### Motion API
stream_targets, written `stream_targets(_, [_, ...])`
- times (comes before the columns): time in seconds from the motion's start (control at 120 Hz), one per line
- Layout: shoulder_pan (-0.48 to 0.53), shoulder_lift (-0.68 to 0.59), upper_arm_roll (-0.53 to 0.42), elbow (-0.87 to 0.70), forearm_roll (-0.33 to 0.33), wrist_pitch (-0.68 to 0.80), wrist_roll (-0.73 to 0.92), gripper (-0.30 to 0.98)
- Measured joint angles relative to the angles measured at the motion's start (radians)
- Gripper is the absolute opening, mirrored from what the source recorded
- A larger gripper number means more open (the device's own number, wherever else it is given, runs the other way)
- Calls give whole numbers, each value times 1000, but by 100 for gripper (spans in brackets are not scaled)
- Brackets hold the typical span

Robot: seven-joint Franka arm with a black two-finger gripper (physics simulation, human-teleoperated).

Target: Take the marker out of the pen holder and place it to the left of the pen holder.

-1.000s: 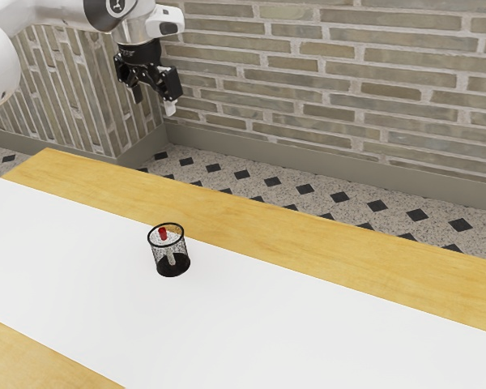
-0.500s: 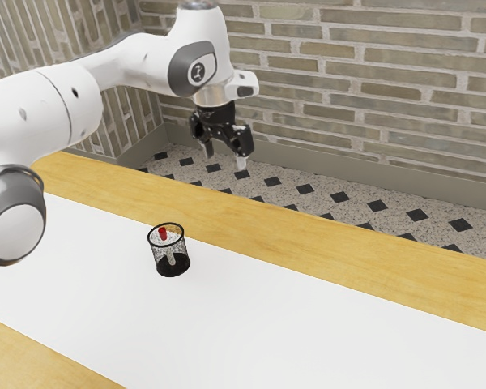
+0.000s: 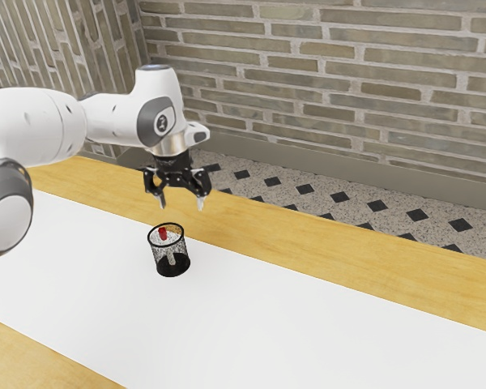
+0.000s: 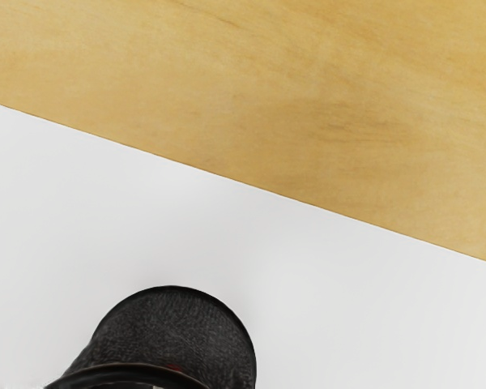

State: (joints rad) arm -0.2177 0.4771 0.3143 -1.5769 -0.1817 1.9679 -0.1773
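Change since the last two exterior frames: the gripper (image 3: 181, 206) has swung in from over the tiled floor (image 3: 305, 189) at the far side, then dropped and come back toward the exterior view's left. It now hangs just above the pen holder (image 3: 181, 250), apart from it, and appears turned relative to half a second ago. Fingers spread, nothing between them; hand empty. Pen holder and marker (image 3: 163, 233) unmoved throughout. Meaning for the task: approach nearly complete, grasp not begun, marker still to be lifted out and laid down. Tips seem offset to the exterior view's right of the red end, perhaps also a little to the far side; depth is hard to judge from this angle. Next move probably a small centring correction, then a straight descent; an off-line descent could catch the rim and tip the holder. Specimen: marker stands inside the holder, on the white strip (image 3: 267, 324) near its far edge. Red end up, about level with the black rim; pale body visible through dark mesh, leaning slightly, red end toward the exterior view's left.
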Motion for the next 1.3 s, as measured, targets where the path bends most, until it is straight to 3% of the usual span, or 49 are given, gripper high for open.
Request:
stream_targets(0.508, [-5,-77,20,-181,-23,24,-160,68])
stream_targets(1.1, [-26,-121,14,-231,-30,17,-264,30])
stream_targets(1.3, [-26,-129,18,-244,-31,6,-283,22])
